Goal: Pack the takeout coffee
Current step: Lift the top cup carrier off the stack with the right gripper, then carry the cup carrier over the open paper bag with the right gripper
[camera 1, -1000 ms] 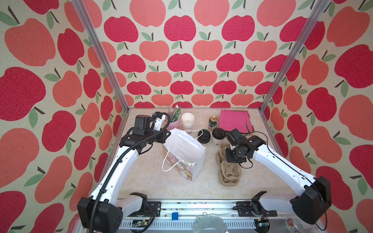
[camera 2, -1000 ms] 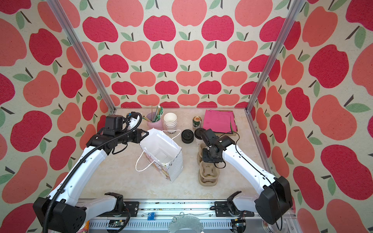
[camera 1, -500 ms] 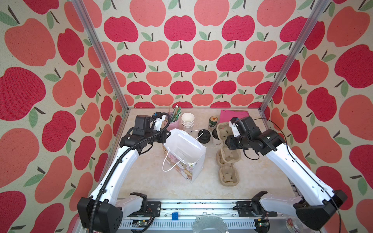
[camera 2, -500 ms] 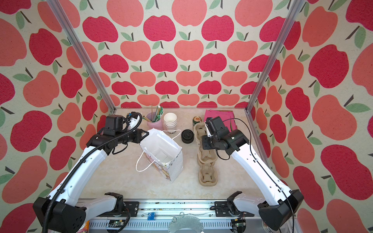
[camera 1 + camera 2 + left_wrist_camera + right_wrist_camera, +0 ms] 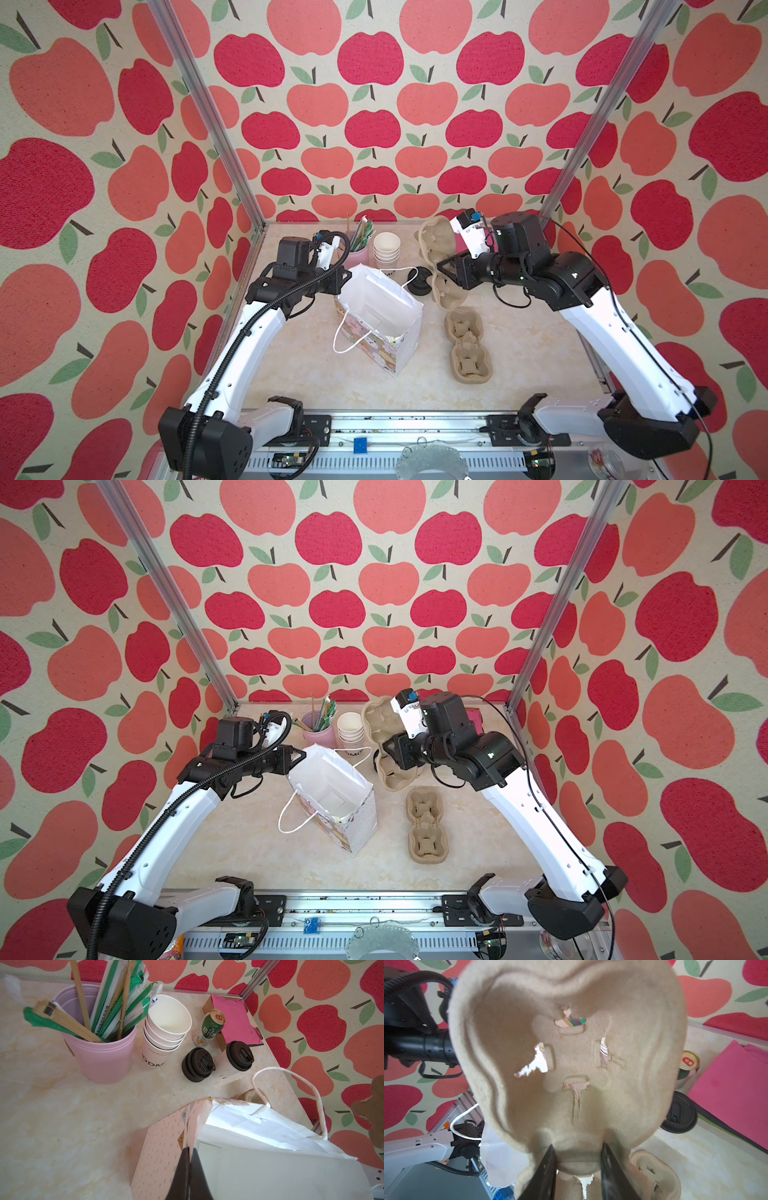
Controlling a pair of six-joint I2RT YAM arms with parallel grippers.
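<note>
The takeout coffee point(image 5: 232, 1061), a white cup with a black sip lid, stands at the back of the table beside a stack of black lids point(image 5: 197, 1067). In both top views it is hidden behind a brown pulp cup carrier point(image 5: 436, 249) point(image 5: 380, 729) point(image 5: 571, 1053). My right gripper point(image 5: 578, 1147) point(image 5: 442, 266) is shut on that carrier's middle ridge and holds it upright in the air. My left gripper point(image 5: 189, 1151) point(image 5: 343, 276) is shut on the rim of the open white paper bag point(image 5: 249, 1157) point(image 5: 378, 307), pinching its far-left edge.
A second cup carrier point(image 5: 467, 349) lies flat to the right of the bag. Along the back stand a pink cup of straws point(image 5: 99, 1053), stacked lidless white cups point(image 5: 166, 1028), a green can point(image 5: 211, 1028) and pink napkins point(image 5: 234, 1020).
My right gripper has lifted the top cup carrier off the one on the table, raising it toward the back and tipping it upright. The left arm and bag have not moved.
</note>
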